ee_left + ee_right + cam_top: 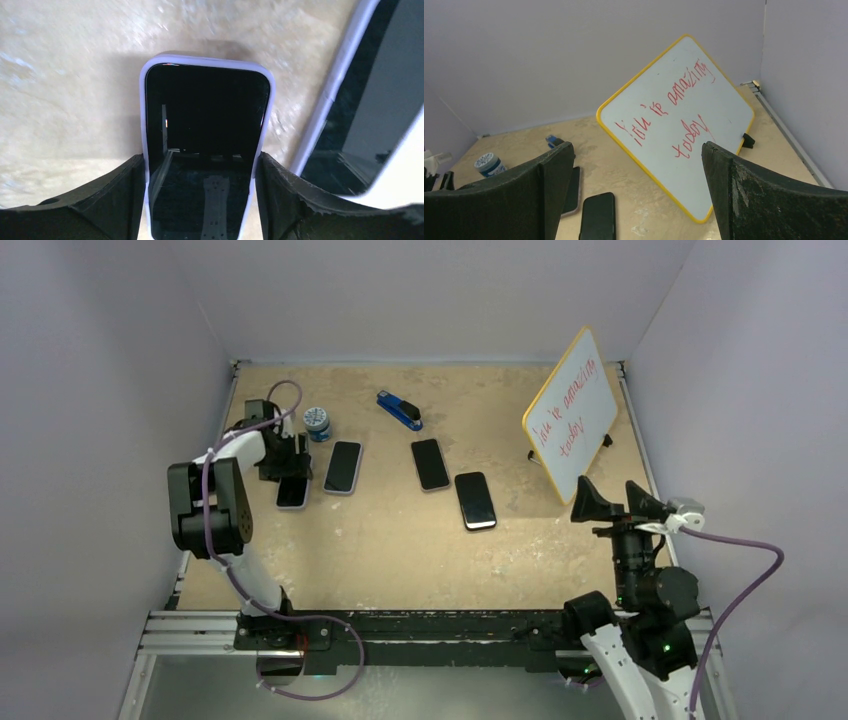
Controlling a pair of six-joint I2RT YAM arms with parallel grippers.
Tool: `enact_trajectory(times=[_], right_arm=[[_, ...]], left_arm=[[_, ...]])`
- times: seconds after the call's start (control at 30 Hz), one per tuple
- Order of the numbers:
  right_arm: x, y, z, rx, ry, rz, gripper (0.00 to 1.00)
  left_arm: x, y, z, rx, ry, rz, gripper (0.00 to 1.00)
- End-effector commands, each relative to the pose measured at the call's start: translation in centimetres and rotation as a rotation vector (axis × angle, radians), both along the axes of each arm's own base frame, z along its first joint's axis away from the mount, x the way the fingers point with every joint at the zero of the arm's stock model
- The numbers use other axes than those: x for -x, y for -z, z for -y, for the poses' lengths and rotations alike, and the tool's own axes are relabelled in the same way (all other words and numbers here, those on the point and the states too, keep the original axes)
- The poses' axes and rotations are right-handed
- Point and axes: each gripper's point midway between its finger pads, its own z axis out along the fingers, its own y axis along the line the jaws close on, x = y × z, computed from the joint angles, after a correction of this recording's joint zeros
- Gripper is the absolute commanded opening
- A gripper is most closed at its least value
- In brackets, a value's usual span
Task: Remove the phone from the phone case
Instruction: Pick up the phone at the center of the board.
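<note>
The left wrist view shows the left gripper (200, 159) clamped on the case's (144, 125) long edges, the phone (205, 115) lying flat between its fingers (120, 195) on the table (65, 100); the right gripper (636, 150) gapes, facing a whiteboard (679, 115).

Left end effector (200, 159), clamped on cased phone (205, 110): second cased phone (350, 100) just right limits clearance. Right end effector (612, 498): whiteboard (570, 415) obstructs ahead.

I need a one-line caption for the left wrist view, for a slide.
Left gripper straddles a phone in a lilac case; another cased phone lies beside it.
</note>
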Motion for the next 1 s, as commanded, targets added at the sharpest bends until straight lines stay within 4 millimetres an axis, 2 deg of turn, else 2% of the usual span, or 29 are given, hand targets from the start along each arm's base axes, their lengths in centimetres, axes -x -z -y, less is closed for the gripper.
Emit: enact_trajectory(times=[0.0, 0.13, 0.23, 0.27, 0.33, 0.43, 0.53, 0.6, 0.7, 0.8, 0.97], right_arm=[[-0.5, -0.8, -1.8, -0.016, -0.087, -0.045, 0.99], [-1.5, 0.9, -2.6, -0.021, -0.103, -0.211, 0.99], [-1.9, 2.4, -3.7, -0.031, -0.14, -0.361, 0.99], [-2.0, 2.9, -4.5, -0.035, -0.177, -0.397, 0.99], [-2.6, 4.2, -5.0, -0.091, -0.17, -0.459, 0.99], [-1.7, 6.4, -8.1, -0.074, -0.352, -0.52, 0.99], [-0.1, 5.9, -11.9, -0.041, -0.611, -0.433, 0.99], [0.3, 6.2, -13.5, -0.086, -0.7, -0.424, 0.99], [0.0, 7.9, -14.8, -0.118, -0.762, -0.476, 0.99], [-0.3, 8.6, -15.7, -0.151, -0.808, -0.469, 0.99], [-1.4, 9.5, -17.1, -0.179, -0.857, -0.47, 0.98]], left_arm=[[-0.3, -4.7, 2.6, 0.13, 0.014, 0.143, 0.29], [0.3, -7.7, 4.2, 0.213, 0.009, 0.233, 0.16], [1.0, -9.1, 5.6, 0.298, -0.017, 0.277, 0.0], [1.3, -9.3, 6.0, 0.325, -0.032, 0.283, 0.0], [1.7, -9.8, 7.0, 0.39, -0.042, 0.294, 0.0], [2.5, -10.8, 9.1, 0.492, -0.02, 0.317, 0.0], [3.0, -12.3, 10.6, 0.505, -0.016, 0.381, 0.0], [3.5, -13.1, 11.7, 0.544, -0.034, 0.433, 0.0], [3.9, -14.5, 12.9, 0.603, -0.072, 0.496, 0.0], [4.7, -15.9, 14.9, 0.661, -0.066, 0.546, 0.0], [5.9, -16.8, 15.5, 0.768, -0.132, 0.604, 0.0]])
